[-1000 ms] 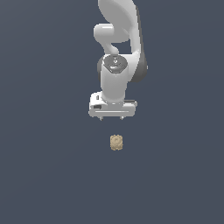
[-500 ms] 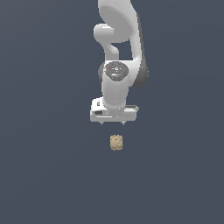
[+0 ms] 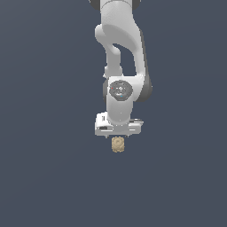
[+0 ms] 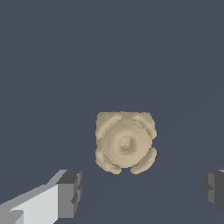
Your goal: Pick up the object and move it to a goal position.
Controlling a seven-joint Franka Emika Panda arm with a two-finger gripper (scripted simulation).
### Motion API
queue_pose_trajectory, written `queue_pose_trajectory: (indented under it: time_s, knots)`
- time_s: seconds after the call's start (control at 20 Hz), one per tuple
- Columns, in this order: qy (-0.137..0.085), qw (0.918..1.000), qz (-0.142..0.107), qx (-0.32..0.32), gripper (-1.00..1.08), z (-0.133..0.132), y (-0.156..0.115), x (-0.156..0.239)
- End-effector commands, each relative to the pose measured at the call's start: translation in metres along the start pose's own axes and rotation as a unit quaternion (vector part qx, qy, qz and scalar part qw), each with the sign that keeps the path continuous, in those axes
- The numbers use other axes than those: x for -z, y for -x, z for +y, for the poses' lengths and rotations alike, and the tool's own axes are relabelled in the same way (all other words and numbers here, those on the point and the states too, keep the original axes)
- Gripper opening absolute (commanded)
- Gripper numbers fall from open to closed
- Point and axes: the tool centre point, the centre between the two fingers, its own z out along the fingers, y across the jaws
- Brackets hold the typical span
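The object [image 3: 118,144] is a small tan lumpy block with a round mark on its top, resting on the dark grey floor [image 3: 48,168]. In the wrist view the object [image 4: 125,142] fills the middle of the picture. My white gripper [image 3: 118,136] hangs directly above it, pointing down, its hand almost touching the block's top in the exterior view. The gripper [image 4: 141,190] is open: one dark fingertip [image 4: 70,192] and the other [image 4: 213,186] stand far apart, wider than the block, with nothing between them.
Only the plain dark grey floor [image 4: 52,57] surrounds the block. The white arm [image 3: 119,44] rises straight up from the hand to the top edge of the exterior view.
The arm has come down steadily, so the hand now sits just over the object. The block has not moved and the fingers stay apart.
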Motion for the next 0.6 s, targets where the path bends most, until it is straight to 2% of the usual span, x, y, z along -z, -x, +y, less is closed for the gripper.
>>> queue_pose_trajectory:
  time_s: [0.0,0.55]
  knots:
    - [-0.002,1.0000,0.002,-0.001,1.00,-0.003,-0.007,-0.007]
    - [-0.005,1.0000,0.004,-0.001,1.00,-0.005,-0.013,-0.019]
